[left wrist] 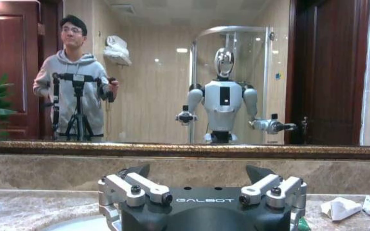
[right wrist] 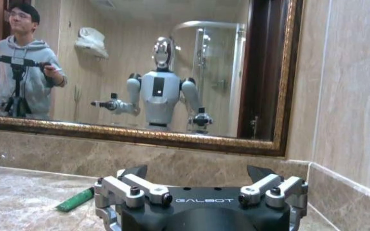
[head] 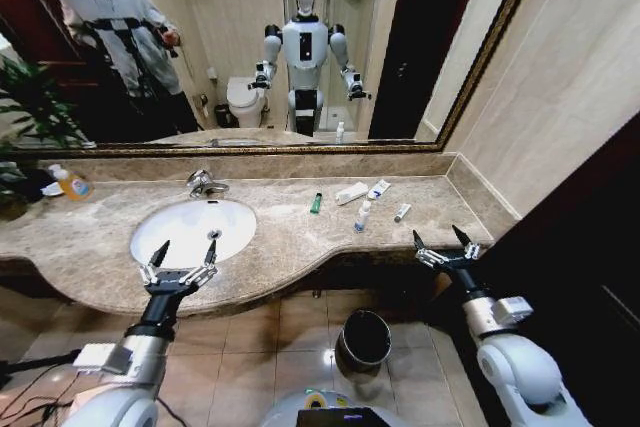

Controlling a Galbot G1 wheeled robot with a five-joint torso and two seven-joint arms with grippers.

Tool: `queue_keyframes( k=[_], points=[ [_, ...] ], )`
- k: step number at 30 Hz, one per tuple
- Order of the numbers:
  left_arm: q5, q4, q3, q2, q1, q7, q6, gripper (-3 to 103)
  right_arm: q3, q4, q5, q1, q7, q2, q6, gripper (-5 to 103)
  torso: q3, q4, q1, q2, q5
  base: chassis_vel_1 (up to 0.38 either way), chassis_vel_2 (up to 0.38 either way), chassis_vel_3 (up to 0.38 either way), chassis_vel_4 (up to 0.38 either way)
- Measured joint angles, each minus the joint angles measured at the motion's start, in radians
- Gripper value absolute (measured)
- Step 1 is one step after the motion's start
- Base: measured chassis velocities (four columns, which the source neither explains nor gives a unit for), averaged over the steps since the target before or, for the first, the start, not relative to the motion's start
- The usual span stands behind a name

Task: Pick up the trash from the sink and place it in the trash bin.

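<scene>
The trash is sitting on the beige counter rather than in the sink (head: 165, 237): a green stick (head: 316, 203), a white tube (head: 352, 193), a blue-and-white tube (head: 378, 189), a small bottle (head: 362, 217) and another white tube (head: 402, 212), all lying ahead of the right gripper (head: 441, 239) and off to its left. That gripper is hovering at the counter's front edge near the right end, fingers spread wide, nothing in them. Its wrist cam is catching the green stick just ahead of it on the marble.

The left gripper (head: 183, 251) is hanging over the front rim of the sink, also wide open and empty, with the faucet (head: 205, 184) straight ahead of it across the basin. The bin (head: 364, 339) is standing on the tiled floor below the counter edge, between the two arms and closer to the right one.

A big mirror (head: 250, 47) is running along the back wall, and a side wall is closing off the counter's right end. A yellow bottle (head: 70, 183) is sitting far left of the left gripper. Open floor is showing around the bin.
</scene>
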Motion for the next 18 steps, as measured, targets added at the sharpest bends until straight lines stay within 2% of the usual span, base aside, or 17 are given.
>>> queue_keyframes(
  k=[5,11,18],
  points=[
    [0.0,0.0,0.0,0.0,0.0,0.0,0.0,100,0.01,0.015,-0.009,-0.003,0.0,0.01,0.007,100,0.0,0.0,0.0,0.0,0.0,0.0,0.0,0.0,0.0],
    [0.0,0.0,0.0,0.0,0.0,0.0,0.0,100,0.039,0.035,0.056,-0.043,0.002,-0.015,0.007,100,0.0,-0.0001,0.0,0.0,0.0,0.0,0.0,0.0,0.0],
    [0.0,0.0,0.0,0.0,0.0,0.0,0.0,100,-0.004,0.058,0.021,-0.041,0.0,0.008,-0.003,100,0.0,-0.0001,0.0,0.0,-0.0001,0.0,0.0,0.0,0.0]
  ],
)
